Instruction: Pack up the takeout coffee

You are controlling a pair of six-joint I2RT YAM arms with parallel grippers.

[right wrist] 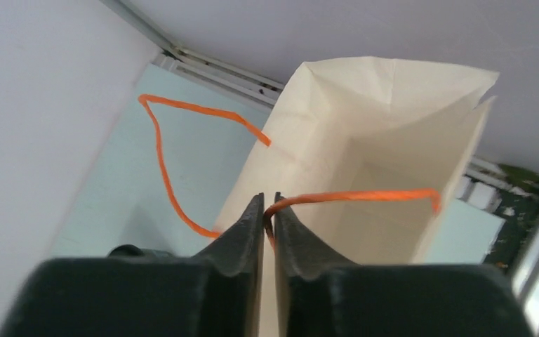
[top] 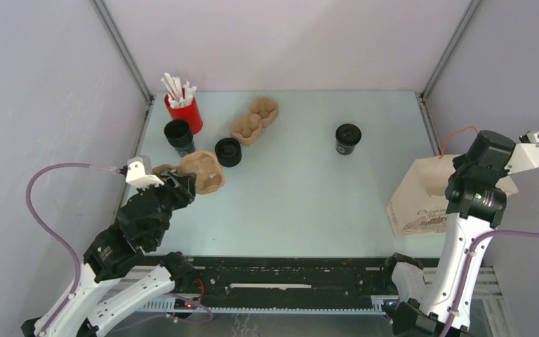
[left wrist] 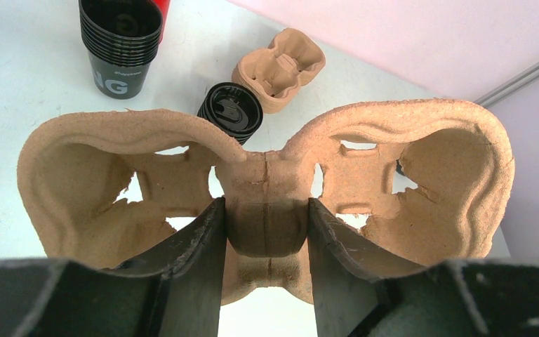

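The paper bag [top: 414,200] stands open-mouthed at the right edge of the desk [top: 302,210]. The right tool [right wrist: 269,202] is above the bag's near rim. Its fingers are pressed almost together, pinching one orange handle [right wrist: 354,196]. A second orange handle [right wrist: 163,168] loops up loose at the bag's back side.

The takeout coffee [top: 348,138] stands upright with its lid on, to the left of the bag and farther back, well apart from it. Neither tool touches it.

Much farther left of the bag, the left tool [left wrist: 267,210] pinches the central ridge of a pulp carrier [left wrist: 84,175], one finger on each side, with the carrier's two pockets spreading out to either hand. Farther back than this carrier are a squat black round piece [top: 228,152], a stack of black cups [top: 179,135] and a red cup [top: 188,114] of white sticks. The red cup is the farthest from the bag. A second pulp carrier [top: 254,121] lies on the desk between the black round piece and the takeout coffee, a little farther back than both.
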